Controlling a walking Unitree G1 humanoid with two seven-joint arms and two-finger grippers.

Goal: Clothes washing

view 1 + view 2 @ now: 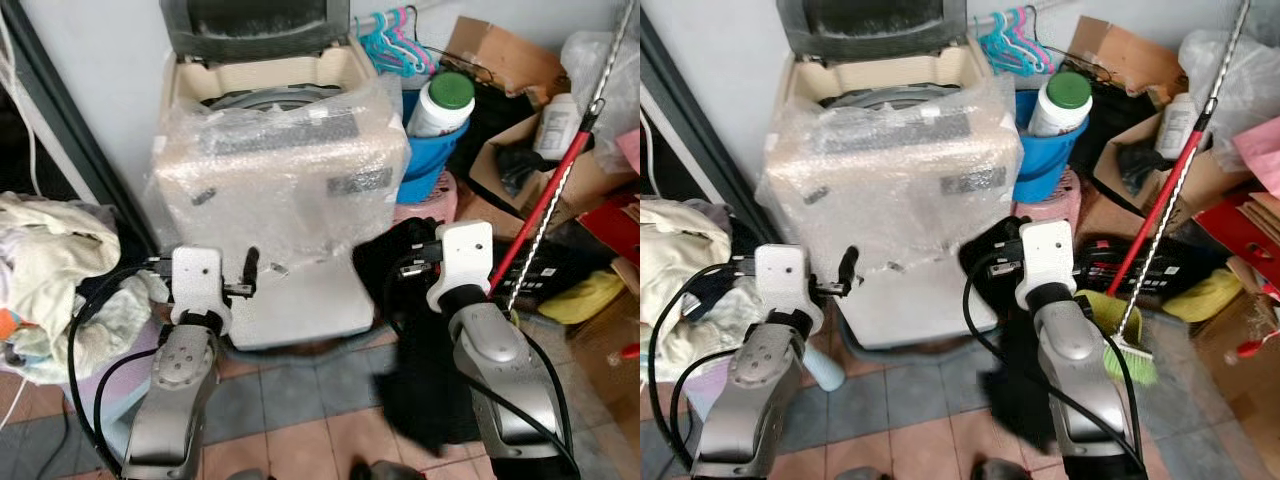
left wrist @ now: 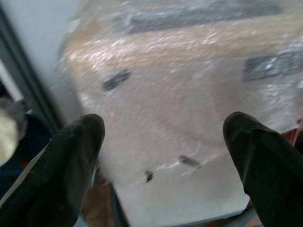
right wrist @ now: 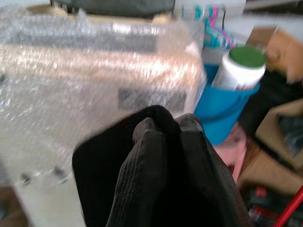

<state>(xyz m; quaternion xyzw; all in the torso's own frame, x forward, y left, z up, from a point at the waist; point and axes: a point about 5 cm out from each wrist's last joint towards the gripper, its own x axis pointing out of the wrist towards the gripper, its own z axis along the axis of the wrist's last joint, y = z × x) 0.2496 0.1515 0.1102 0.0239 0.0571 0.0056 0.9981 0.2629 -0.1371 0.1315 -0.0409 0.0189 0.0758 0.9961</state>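
A top-loading washing machine (image 1: 280, 170), wrapped in bubble wrap, stands against the wall with its dark lid (image 1: 255, 25) raised. My right gripper (image 3: 165, 127) is shut on a black garment (image 1: 420, 370). It holds the garment level with the washer's lower front, at its right corner, and the cloth hangs down toward the tiled floor. The cloth lies behind the right fingertips. My left gripper (image 2: 168, 127) is open and holds nothing. It points at the washer's front panel, a short way off it. A heap of pale laundry (image 1: 50, 270) lies at the left.
A blue bucket (image 1: 430, 160) holding a white green-capped bottle (image 1: 440, 100) stands right of the washer, with plastic hangers (image 1: 395, 40) behind. A red-handled broom (image 1: 545, 200) leans among cardboard boxes (image 1: 500, 60) and clutter at the right. A dark door frame (image 1: 70, 130) runs along the left.
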